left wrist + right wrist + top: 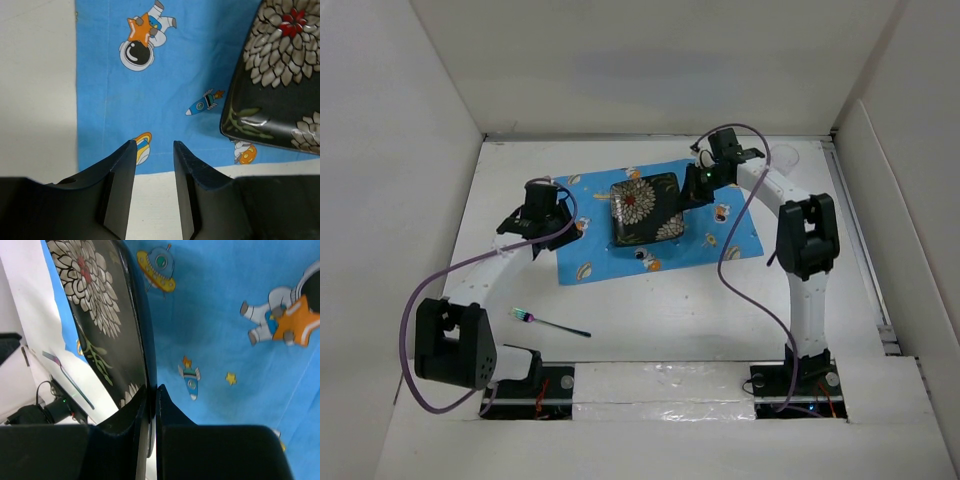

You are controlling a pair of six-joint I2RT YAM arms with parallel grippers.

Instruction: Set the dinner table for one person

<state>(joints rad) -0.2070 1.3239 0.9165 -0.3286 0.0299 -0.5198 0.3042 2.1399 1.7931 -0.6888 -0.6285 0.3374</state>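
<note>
white walled dinner table [650,320], blue cloth [595,250]; right gripper [152,387] pinches plate [645,208], left gripper [155,145] spread.

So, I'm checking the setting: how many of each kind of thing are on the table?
Cloth: 1
Plate: 1
Fork: 1
Partly hidden utensil: 1
Total: 4
A faint round shape at the far right is too unclear to count.

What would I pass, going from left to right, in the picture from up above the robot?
First the left gripper → flowery black plate → right gripper → right arm's black elbow.
</note>
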